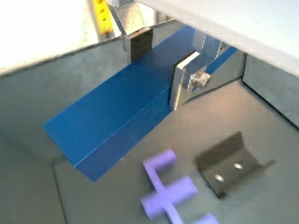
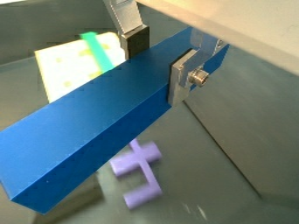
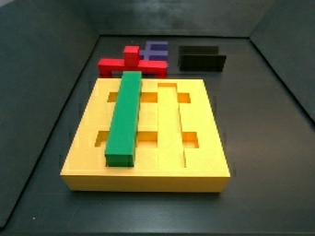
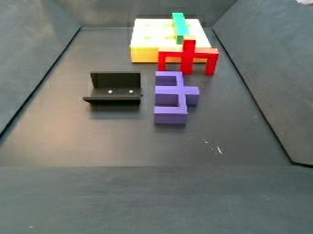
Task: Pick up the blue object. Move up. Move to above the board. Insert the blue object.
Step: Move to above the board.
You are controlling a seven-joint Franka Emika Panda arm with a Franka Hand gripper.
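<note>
End effector [image 2: 162, 58] raised off the worktop [image 2: 233, 157], visible only in both wrist views; neither side view shows the arm. Its two silver fingers [image 1: 184, 79] are clamped on the blue object [image 1: 128, 109], one plate on each long face, gripping near the middle of the bar. The bar hangs level between them and reaches well out past the fingers, clear of the floor.

Below the bar in a wrist view: purple notched block [image 1: 167, 188] and the fixture [image 1: 232, 163] just beside it, both on the worktop, apart from the bar.

Farther off, the board [image 3: 147, 138] lies flat, green bar [image 3: 124, 115] seated lengthwise in one groove. A red piece [image 3: 128, 64] sits just beyond the board's far edge in a side view, near the purple block.
</note>
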